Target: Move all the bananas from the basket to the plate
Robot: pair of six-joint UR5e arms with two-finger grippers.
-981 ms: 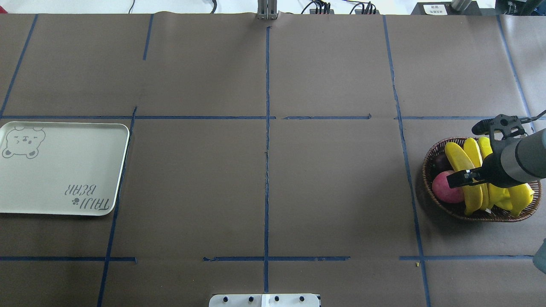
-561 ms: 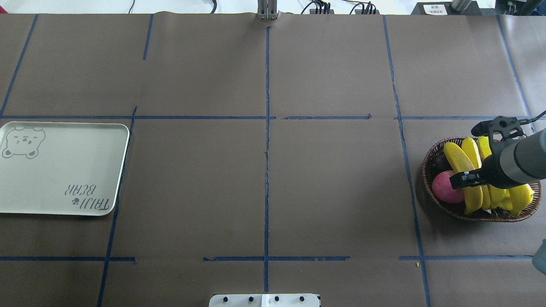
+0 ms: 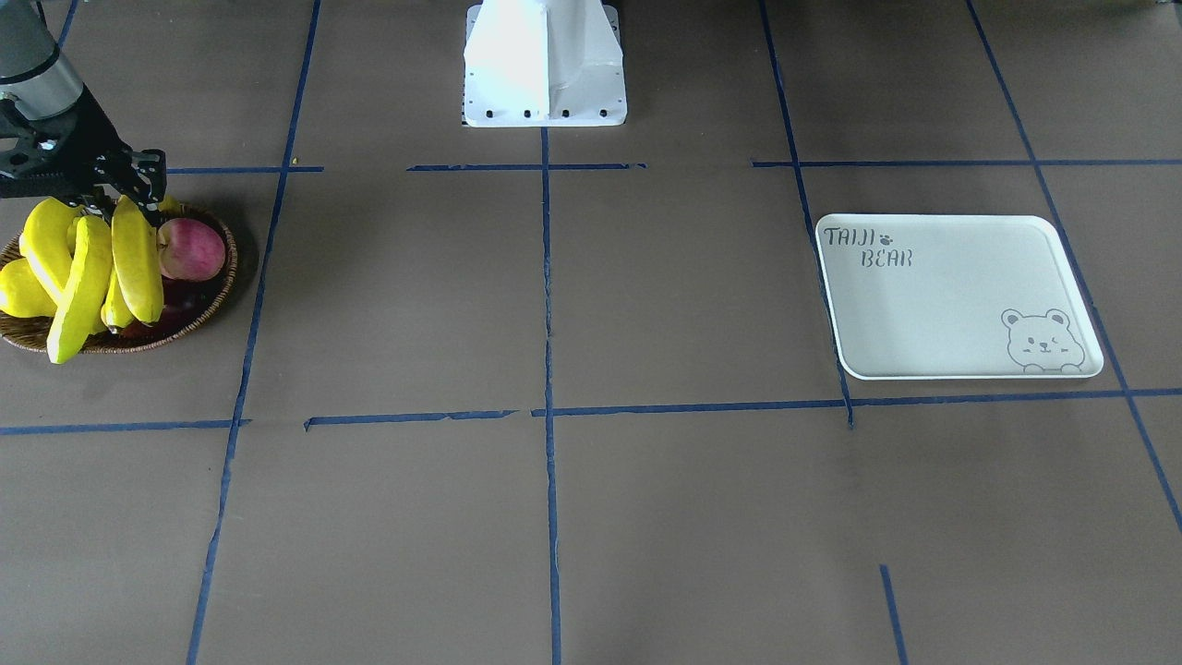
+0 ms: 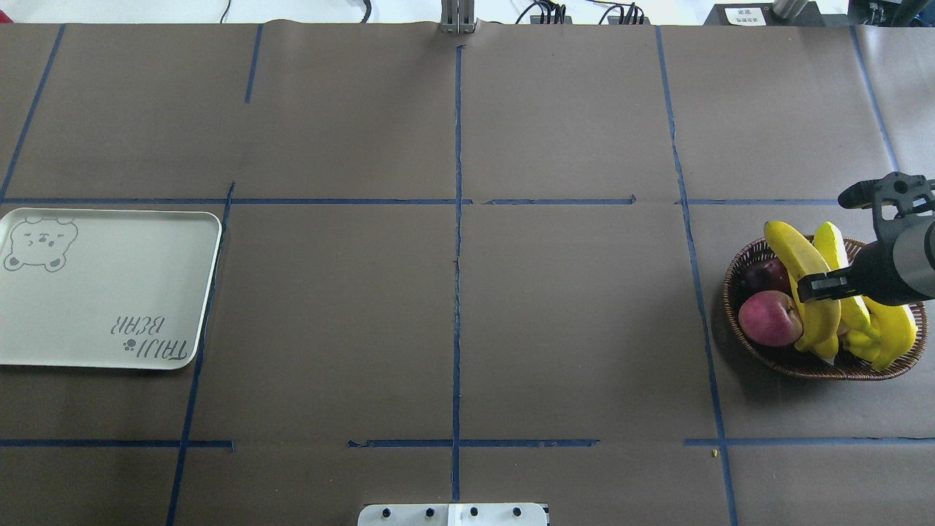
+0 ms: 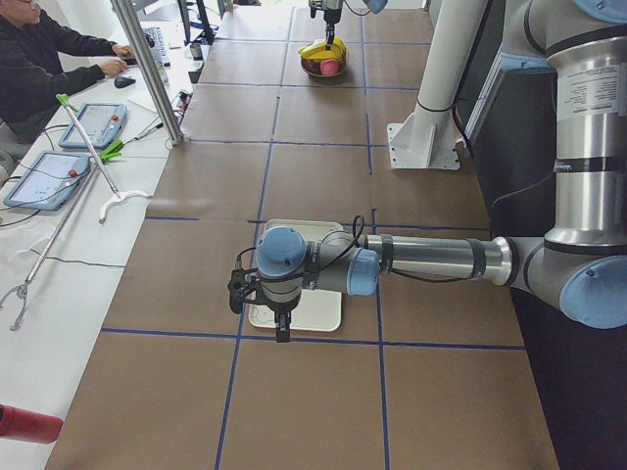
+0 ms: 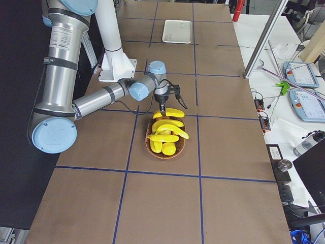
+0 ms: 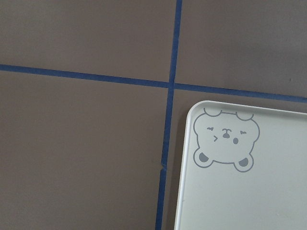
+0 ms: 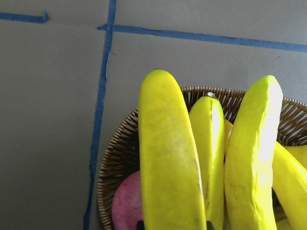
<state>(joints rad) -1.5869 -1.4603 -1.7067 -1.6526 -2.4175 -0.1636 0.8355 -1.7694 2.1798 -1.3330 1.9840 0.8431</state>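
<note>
One banana is clasped over the basket [image 4: 760, 351] by the right gripper [image 4: 829, 285] at frame right; the left gripper [image 5: 277, 323] is empty, and whether it is open or closed cannot be told.

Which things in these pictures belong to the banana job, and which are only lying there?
Belong to the job:
- bananas, one gripped by the right gripper
- basket
- plate, with nothing on it

Only lying there, all in the basket:
- pink apple
- dark fruit
- plump yellow fruit
</note>
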